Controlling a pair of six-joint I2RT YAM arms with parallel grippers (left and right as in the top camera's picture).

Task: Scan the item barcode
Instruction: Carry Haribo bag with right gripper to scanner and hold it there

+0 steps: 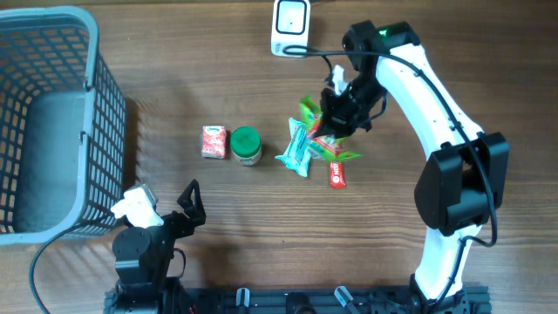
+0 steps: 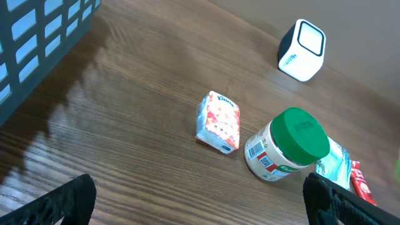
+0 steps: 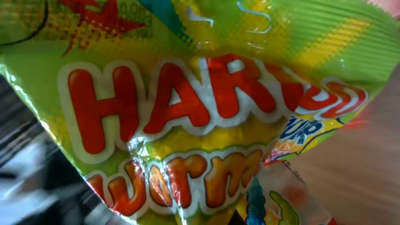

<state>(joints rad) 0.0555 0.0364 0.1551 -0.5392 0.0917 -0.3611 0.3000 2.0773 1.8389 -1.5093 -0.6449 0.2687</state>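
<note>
The right end effector point(image 1: 331, 122) pinches the candy bag point(image 3: 200, 125). Next, I think, it must lift it to the scanner point(image 1: 290, 24).

The left arm point(image 1: 139, 253) sat folded low at the near edge of the table, with its wrist tipped forward. The left gripper point(image 1: 192, 205) pointed toward the middle of the table. Its jaws stood wide apart and held nothing, and the two black fingers point(image 2: 59, 200) showed only at the bottom corners of the left wrist view. The right arm point(image 1: 436, 105) rose from its base at the near right and stretched to the far side. There it bent back inward and down. The right gripper point(image 1: 336, 120) pointed downward, jaws pinched together on a candy bag point(image 3: 200, 125). The bag hid its fingers in the right wrist view.
</note>
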